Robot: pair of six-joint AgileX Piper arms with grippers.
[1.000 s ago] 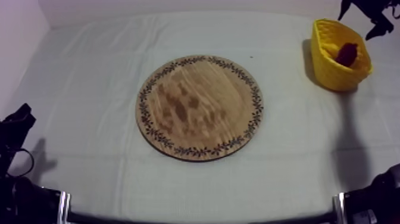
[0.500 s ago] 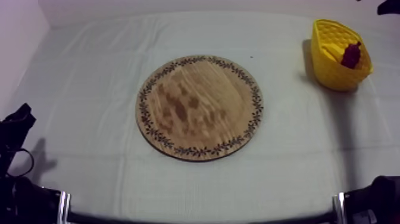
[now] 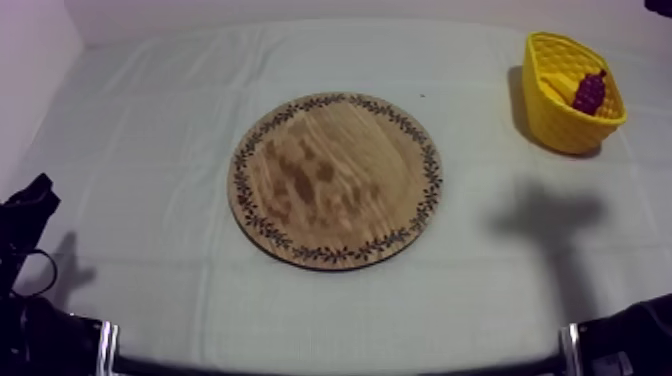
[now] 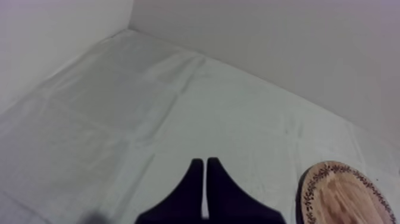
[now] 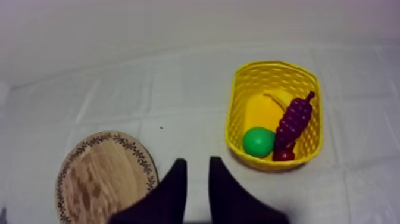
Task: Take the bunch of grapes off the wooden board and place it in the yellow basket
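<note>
Grapes (image 5: 293, 122) inside yellow basket (image 5: 272, 64); right hand (image 5: 196, 162) nearly closed, left hand (image 4: 204, 162) clenched

The board (image 3: 335, 180) is seen as grained matt wood, the basket (image 3: 560, 128) as perforated plastic, the cloth (image 3: 150, 150) as matt and creased.

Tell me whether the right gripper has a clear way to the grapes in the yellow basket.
Probably yes. The right gripper is nearly closed and hangs above the cloth near the yellow basket; the grapes lie uppermost in it, with nothing over them.
</note>
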